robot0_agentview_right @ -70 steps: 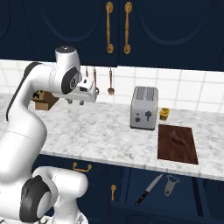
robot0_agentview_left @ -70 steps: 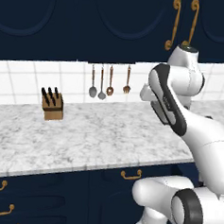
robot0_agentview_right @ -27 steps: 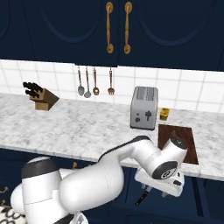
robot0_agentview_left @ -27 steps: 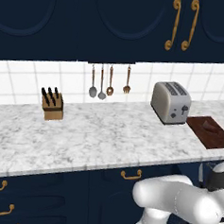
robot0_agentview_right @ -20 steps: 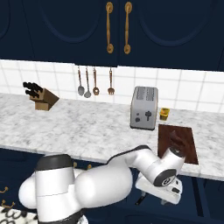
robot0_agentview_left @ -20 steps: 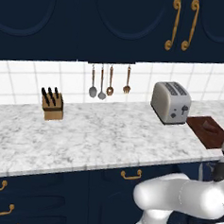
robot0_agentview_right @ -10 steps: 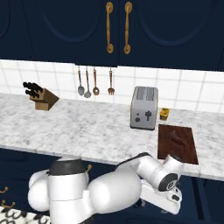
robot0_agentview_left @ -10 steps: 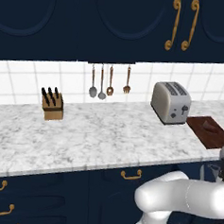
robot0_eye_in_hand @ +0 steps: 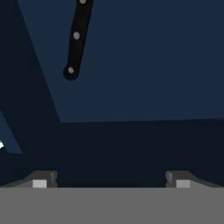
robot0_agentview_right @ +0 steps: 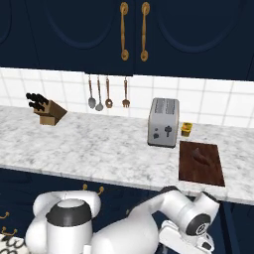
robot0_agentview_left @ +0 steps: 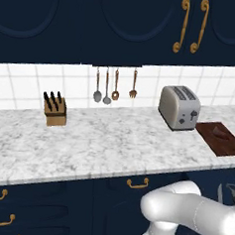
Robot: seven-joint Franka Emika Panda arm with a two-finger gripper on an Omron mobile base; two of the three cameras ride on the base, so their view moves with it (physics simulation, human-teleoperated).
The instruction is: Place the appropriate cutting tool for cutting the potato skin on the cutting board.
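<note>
We note the cutting board (robot0_agentview_right: 201, 163) lying flat at the right end of the table (robot0_agentview_right: 99, 149), close to its front edge, just right of the toaster (robot0_agentview_right: 163, 129). On the board, toward its back half, sits the potato (robot0_agentview_right: 200, 155), a small dark lump touching the wood; from the left base view the same board (robot0_agentview_left: 220, 138) and potato (robot0_agentview_left: 220, 131) sit at the table's far right. A small yellow cup (robot0_agentview_right: 186, 129) stands behind the board, against the tiled wall. At the left end of the table, near the wall, the knife block (robot0_agentview_right: 46, 112) holds dark-handled knives, and spoons and a fork (robot0_agentview_right: 106, 94) hang on the wall between block and toaster. The arm bends down below the table's front edge, in front of the dark blue cabinets. In the hand view, the hand (robot0_eye_in_hand: 111, 180) has its two tips set wide apart with nothing between them: released. Above them a black knife handle (robot0_eye_in_hand: 77, 39) with pale rivets lies on a dark blue surface, well apart from the tips.
</note>
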